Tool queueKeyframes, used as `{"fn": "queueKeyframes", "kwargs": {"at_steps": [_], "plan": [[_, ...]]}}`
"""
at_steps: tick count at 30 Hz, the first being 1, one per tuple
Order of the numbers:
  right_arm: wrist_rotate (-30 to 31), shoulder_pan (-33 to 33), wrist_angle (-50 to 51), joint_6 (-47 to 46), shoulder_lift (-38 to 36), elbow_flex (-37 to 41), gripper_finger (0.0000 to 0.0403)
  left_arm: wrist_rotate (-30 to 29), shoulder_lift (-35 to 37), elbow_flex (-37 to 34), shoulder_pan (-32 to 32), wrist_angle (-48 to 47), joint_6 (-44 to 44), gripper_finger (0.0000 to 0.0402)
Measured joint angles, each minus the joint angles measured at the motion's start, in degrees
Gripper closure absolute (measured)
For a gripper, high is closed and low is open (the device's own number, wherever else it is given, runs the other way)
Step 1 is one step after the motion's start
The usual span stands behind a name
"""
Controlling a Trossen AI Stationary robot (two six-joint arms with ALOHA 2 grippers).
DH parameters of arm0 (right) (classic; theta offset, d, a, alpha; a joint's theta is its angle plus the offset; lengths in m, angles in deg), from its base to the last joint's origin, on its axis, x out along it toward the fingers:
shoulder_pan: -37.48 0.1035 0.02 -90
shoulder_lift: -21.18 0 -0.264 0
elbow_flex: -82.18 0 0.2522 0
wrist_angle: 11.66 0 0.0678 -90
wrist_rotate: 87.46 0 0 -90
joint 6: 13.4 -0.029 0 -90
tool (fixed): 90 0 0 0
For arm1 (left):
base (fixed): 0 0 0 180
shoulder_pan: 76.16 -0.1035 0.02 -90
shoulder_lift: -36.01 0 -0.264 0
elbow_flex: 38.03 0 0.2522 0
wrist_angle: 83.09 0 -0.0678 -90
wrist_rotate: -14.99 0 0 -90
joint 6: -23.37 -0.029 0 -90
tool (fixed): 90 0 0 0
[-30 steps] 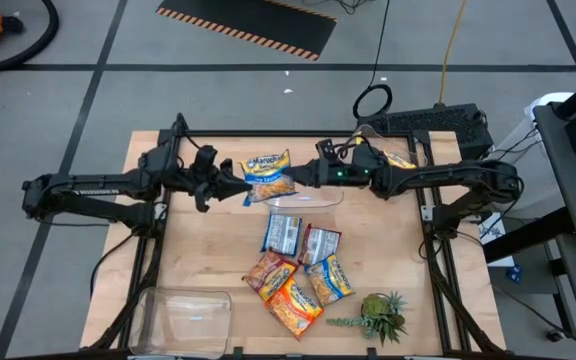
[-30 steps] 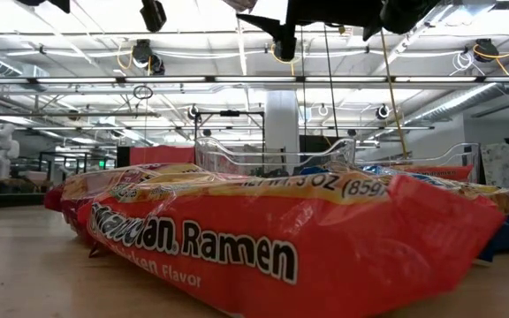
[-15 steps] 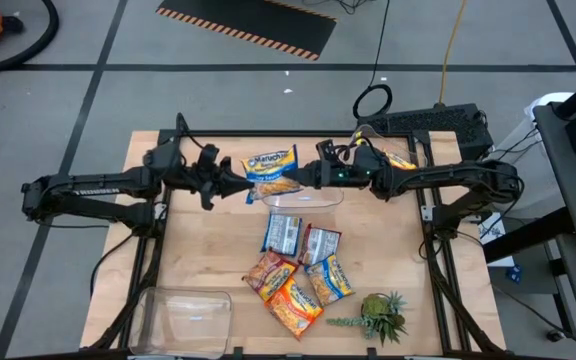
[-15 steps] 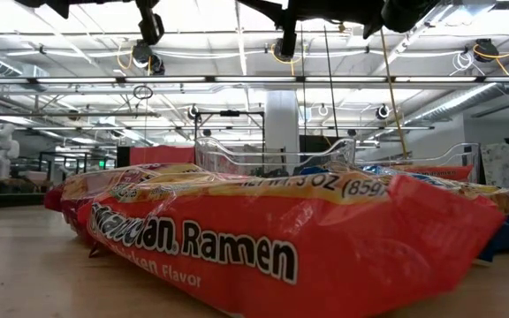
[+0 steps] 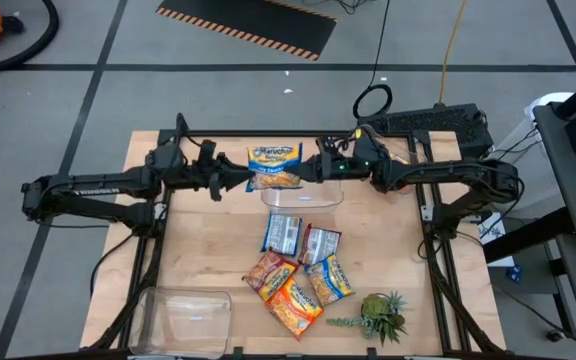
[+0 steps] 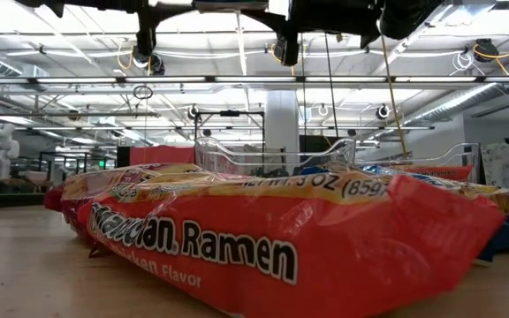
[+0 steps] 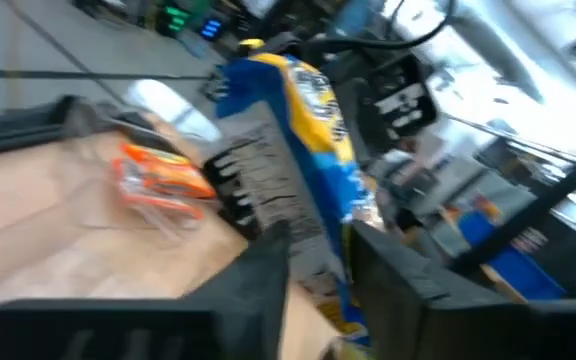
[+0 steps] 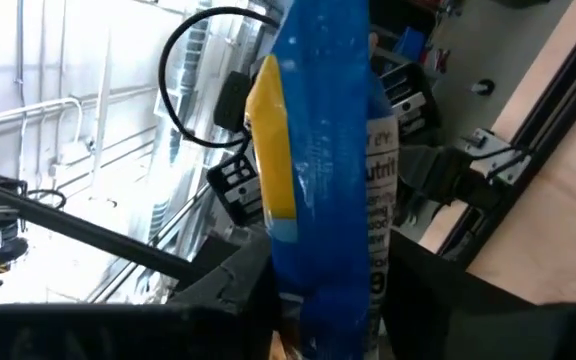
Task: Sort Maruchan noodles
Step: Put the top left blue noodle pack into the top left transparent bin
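Both end effectors meet over the far middle of the desk, with one blue-and-yellow packet (image 5: 274,166) held up in the air between them. From the right, the right end effector (image 5: 308,172) is clenched on the packet's edge; its wrist view shows the blue wrapper (image 8: 330,170) standing between its two dark fingers (image 8: 230,280). From the left, the left end effector (image 5: 236,178) has its tips at the packet's other edge. In its wrist view the packet (image 7: 298,150) sits in the gap between the fingers (image 7: 258,275), which look parted a little, but I cannot tell whether they grip it.

Just below the lifted packet sits a clear bin (image 5: 303,196) on the desk (image 5: 198,250). Nearer the front, the other noodles lie in a loose cluster: a blue-and-white packet (image 5: 283,232), a dark red-brown packet (image 5: 319,243) touching it, a second blue-and-yellow packet (image 5: 329,280), and two orange packets (image 5: 293,303) overlapping at the front. In the low view one orange packet (image 6: 263,247) fills most of the picture.

A second clear bin (image 5: 183,315) rests at the front left corner of the desk, and a small green spiky plant (image 5: 380,315) lies at the front right, well apart from both arms.
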Motion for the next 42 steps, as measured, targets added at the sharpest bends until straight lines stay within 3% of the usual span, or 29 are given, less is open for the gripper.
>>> {"fn": "queueKeyframes", "kwargs": {"at_steps": [7,14,21,29,42], "plan": [[-10.1,-5.1,3.8,-1.8,0.0,0.0,0.0291,-7.9,0.0,0.0,0.0,-1.2,0.0,0.0198],[-17.3,-9.4,8.9,-2.8,0.0,0.0,0.0279,-12.1,0.0,0.0,-0.2,-5.7,0.1,0.0181],[-17.2,-11.9,16.8,-4.3,0.0,0.0,0.0283,-12.3,0.0,0.0,-0.5,-14.9,3.7,0.0181],[-16.8,-12.2,32.4,2.6,0.0,0.0,0.0283,-12.2,0.0,0.0,-0.5,-16.6,2.5,0.0181],[-4.3,-11.7,42.3,6.6,0.0,0.0,0.0283,-8.9,0.0,0.0,-0.4,-20.6,3.8,0.0181]]}}
